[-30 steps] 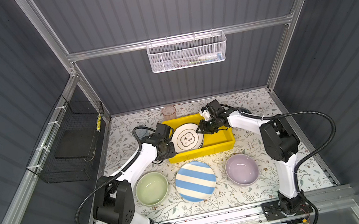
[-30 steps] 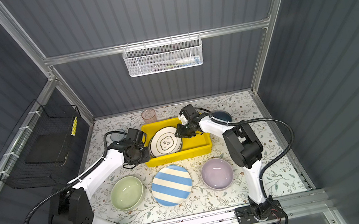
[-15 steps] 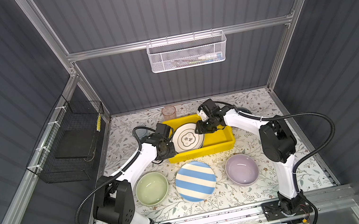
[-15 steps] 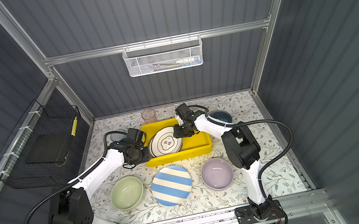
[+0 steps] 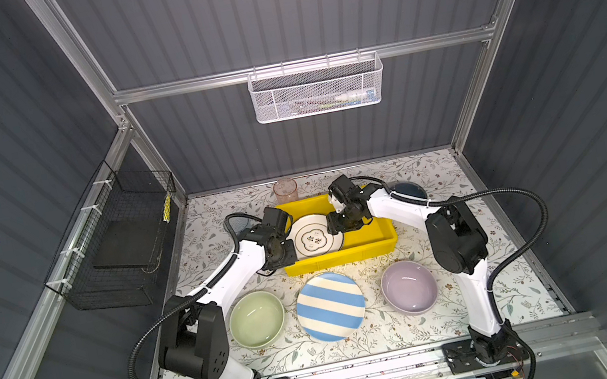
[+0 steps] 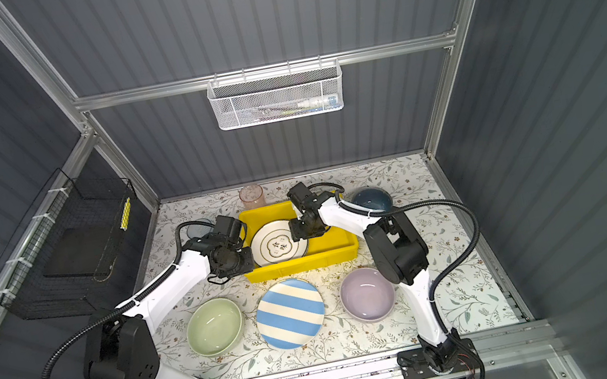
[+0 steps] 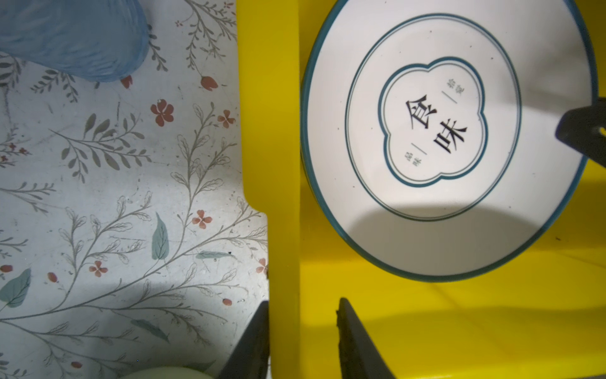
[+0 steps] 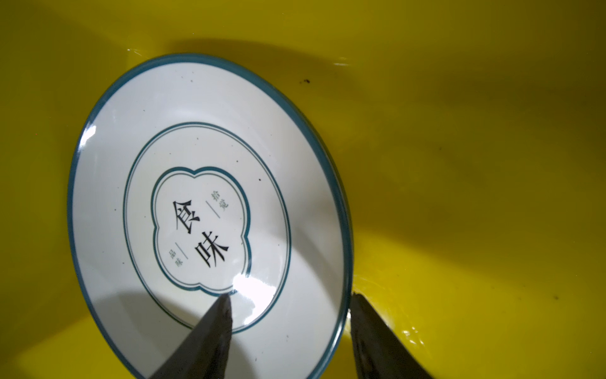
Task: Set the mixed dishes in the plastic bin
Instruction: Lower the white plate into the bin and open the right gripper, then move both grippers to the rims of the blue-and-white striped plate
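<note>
Glazed ceramic, by the look of it: the lettered plate (image 8: 203,197) lies inside the plastic bin (image 5: 347,256). I judge it stiff, slick and easily chipped, best taken by its raised rim. The right gripper (image 8: 290,295) stands parted across that rim, one finger over the face and one just outside, pinching nothing. The left gripper (image 7: 301,308) straddles the bin's side wall; whether it clamps I cannot tell. The striped plate (image 5: 330,306), green bowl (image 5: 257,319) and lilac bowl (image 5: 409,285) wait outside the bin.
</note>
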